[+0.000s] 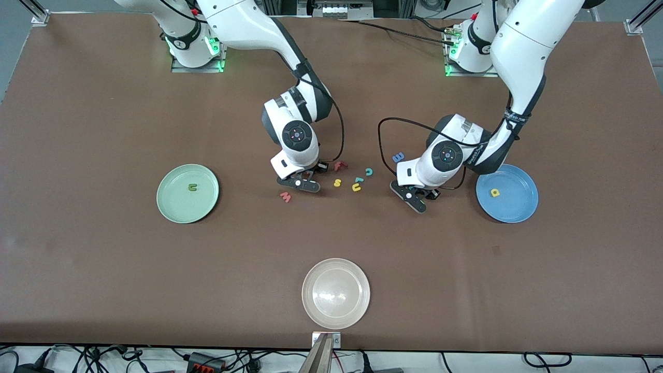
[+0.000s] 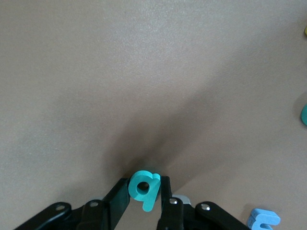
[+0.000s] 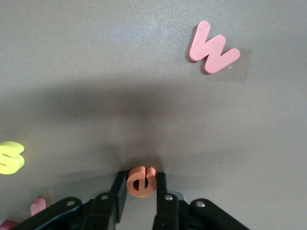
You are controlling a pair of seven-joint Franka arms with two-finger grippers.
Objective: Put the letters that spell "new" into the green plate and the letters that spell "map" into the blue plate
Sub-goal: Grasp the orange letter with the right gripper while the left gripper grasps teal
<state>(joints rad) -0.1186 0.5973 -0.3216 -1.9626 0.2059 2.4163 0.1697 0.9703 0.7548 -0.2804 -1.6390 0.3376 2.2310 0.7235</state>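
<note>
My right gripper (image 1: 300, 183) (image 3: 140, 179) is shut on the orange e (image 3: 141, 181), low over the table. The salmon w (image 1: 285, 196) (image 3: 212, 48) lies flat close by, nearer the front camera. Toward the blue plate, my left gripper (image 1: 416, 201) (image 2: 144, 184) is shut on the teal a (image 2: 144, 188), also low at the tabletop. The blue m (image 1: 398, 157) (image 2: 263, 219) lies beside the left hand. A dark green n (image 1: 192, 187) rests in the green plate (image 1: 176, 207). A yellow p (image 1: 495, 192) rests in the blue plate (image 1: 518, 207).
Between the two grippers lie a red f (image 1: 340, 166), a yellow s (image 1: 337, 182) (image 3: 10, 157), a teal c (image 1: 369, 171), a yellow u (image 1: 356, 187) and a small teal piece (image 1: 359, 180). A whitish plate (image 1: 336, 316) sits near the table's front edge.
</note>
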